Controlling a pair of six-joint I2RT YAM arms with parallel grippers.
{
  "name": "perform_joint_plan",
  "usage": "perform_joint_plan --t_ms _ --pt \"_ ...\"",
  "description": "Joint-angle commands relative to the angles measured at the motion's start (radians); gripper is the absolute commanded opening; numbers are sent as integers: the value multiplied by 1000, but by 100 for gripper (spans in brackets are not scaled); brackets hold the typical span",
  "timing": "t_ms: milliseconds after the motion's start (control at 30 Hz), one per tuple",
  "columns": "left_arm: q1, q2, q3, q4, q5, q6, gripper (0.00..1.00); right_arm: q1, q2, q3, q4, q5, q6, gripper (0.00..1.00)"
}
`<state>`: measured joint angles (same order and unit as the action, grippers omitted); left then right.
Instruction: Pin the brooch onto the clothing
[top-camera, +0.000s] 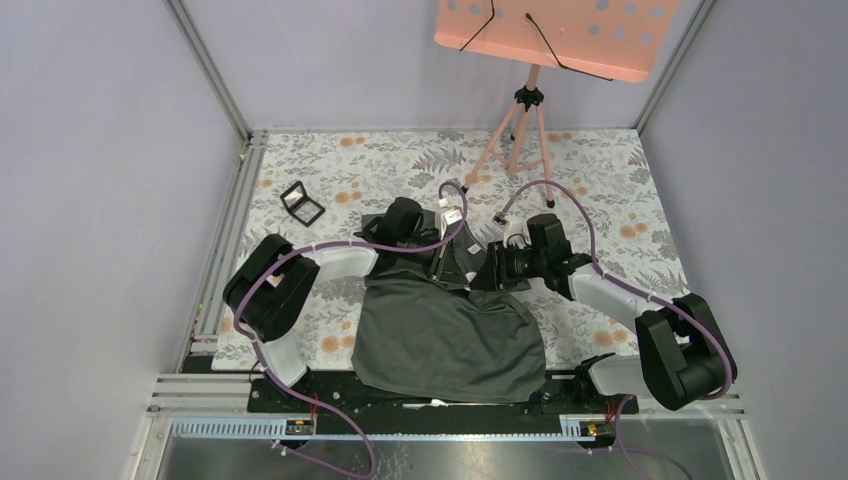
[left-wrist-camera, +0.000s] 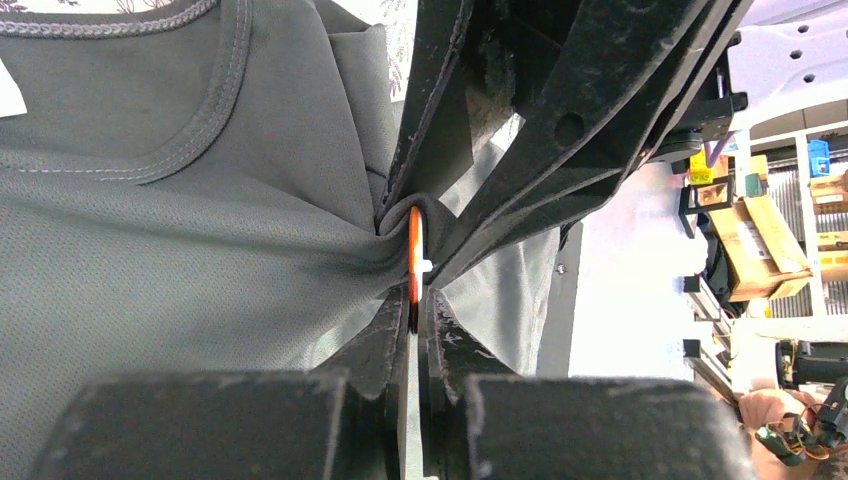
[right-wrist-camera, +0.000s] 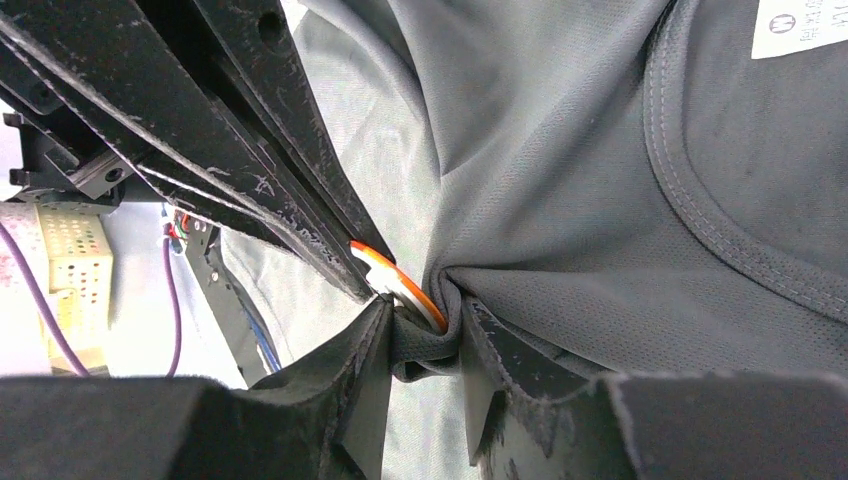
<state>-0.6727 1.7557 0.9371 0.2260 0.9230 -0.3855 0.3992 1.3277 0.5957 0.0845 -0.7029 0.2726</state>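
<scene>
The dark grey-green shirt (top-camera: 450, 335) lies on the floral-covered bench (top-camera: 330, 165), its hem toward the arm bases. Both arms meet over its upper part, just below the collar. The left hand (left-wrist-camera: 414, 315) is pressed together on the brooch (left-wrist-camera: 414, 250), which is seen edge-on as a thin orange strip with a small white part on its side. It stands upright between the fingers, against a puckered fold of cloth. The right hand (right-wrist-camera: 425, 335) pinches that fold of the shirt, and creases radiate from the grip. From the right wrist the brooch touches the bunched cloth — whether its pin has gone through cannot be told. A white label (right-wrist-camera: 805, 25) sits inside the neck. A small black square case (top-camera: 302, 203) lies well apart on the bench's far left, and an orange music stand (top-camera: 560, 30) rises at the far edge.
</scene>
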Motion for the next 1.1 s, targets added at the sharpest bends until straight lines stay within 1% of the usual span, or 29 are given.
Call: perform_joint_plan --t_ms 0,133,267,533,867,933,1000,1067 --pt "-32 -55 52 -12 110 45 0 4 27 58 10 -6 -18 35" --pt "-34 -53 60 -25 109 51 0 12 36 63 6 -9 -22 35" --pt "-37 -60 59 -27 109 55 0 13 57 84 -38 22 -32 33" --pt "-43 -71 61 -41 116 67 0 12 95 108 -74 44 -35 30" --pt "-44 -80 58 -58 102 74 0 13 74 109 -109 156 -14 29" --pt "-45 -83 56 -65 72 74 0 12 64 106 -108 165 -11 29" --pt "-44 -85 56 -78 27 74 0 11 47 100 -104 168 -7 32" --pt "-42 -85 58 -93 -36 68 0 11 18 94 -106 175 0 39"
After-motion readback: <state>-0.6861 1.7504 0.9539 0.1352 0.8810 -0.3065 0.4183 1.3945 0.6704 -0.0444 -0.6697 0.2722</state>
